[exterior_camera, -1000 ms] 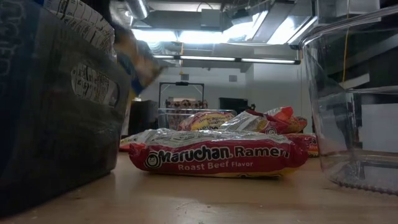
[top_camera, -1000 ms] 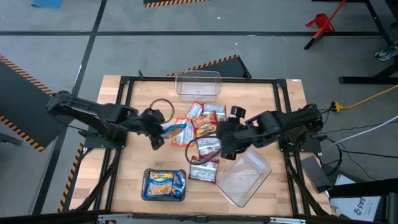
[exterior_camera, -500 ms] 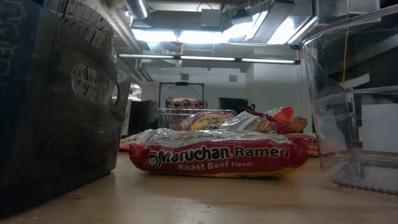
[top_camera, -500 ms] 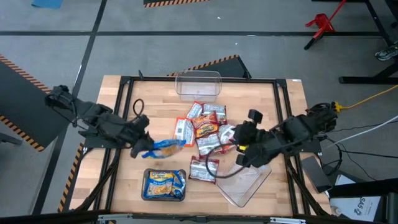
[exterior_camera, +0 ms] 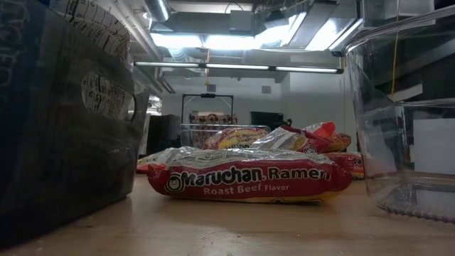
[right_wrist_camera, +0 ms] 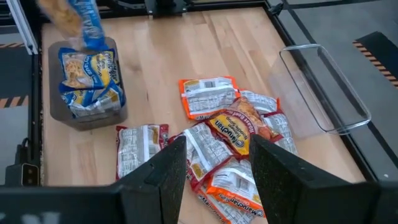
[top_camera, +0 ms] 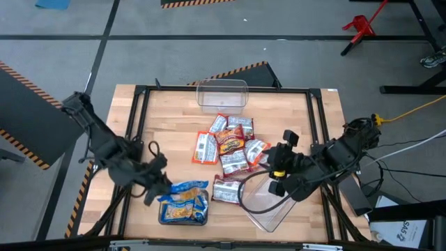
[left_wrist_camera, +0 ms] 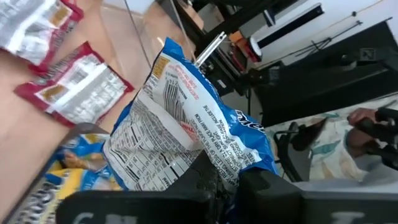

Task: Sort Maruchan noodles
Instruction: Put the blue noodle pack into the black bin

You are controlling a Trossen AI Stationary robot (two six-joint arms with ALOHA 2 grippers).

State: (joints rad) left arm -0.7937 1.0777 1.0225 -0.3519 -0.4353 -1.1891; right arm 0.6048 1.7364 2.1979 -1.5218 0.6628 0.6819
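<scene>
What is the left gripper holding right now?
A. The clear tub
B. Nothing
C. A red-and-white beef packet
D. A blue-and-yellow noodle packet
D: the left gripper is pinched shut on a blue-and-yellow packet, carried just above the grey tray that already holds matching blue packets.

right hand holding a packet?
No. The right hand is open with nothing between its fingers, hovering above the packet pile in the right wrist view.
</scene>
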